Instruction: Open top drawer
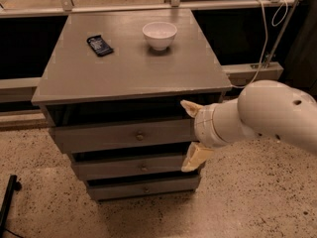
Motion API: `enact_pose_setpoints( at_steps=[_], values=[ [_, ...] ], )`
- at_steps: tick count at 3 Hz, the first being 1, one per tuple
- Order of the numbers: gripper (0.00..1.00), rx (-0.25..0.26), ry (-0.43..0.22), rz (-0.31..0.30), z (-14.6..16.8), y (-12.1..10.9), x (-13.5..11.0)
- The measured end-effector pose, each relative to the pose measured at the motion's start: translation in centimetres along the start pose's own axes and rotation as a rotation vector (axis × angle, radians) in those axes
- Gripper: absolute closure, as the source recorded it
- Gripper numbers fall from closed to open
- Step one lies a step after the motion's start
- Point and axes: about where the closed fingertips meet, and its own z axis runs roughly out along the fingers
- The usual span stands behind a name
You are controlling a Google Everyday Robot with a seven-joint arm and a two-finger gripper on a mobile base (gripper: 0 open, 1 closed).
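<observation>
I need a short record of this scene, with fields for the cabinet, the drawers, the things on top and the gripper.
cabinet: grey, three drawers stacked
top drawer: looks partly open; round knob at centre
lower drawers: two, each with a knob
on top: white bowl; dark packet to its left
gripper: open, in front of the top drawer's right end, right of the knob and not on it; one finger high, the other low
arm: white, reaching in from the right
</observation>
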Motion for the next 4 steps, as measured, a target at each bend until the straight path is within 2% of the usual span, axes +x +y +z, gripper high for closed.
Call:
enact_pose_setpoints(
  at_steps=[1, 2, 3, 4],
  values=[
    [0.0, -0.02, 0.011, -0.028, 0.2, 0.2, -0.1],
    [0.0, -0.084, 0.034, -0.101, 3.4, 0.9, 1.7],
    [0.0, -0.164, 0.096, -0.134, 6.8, 1.5, 4.8],
    [0.0, -0.174, 0.143, -0.167, 8.8, -0.2, 7.2]
  ],
)
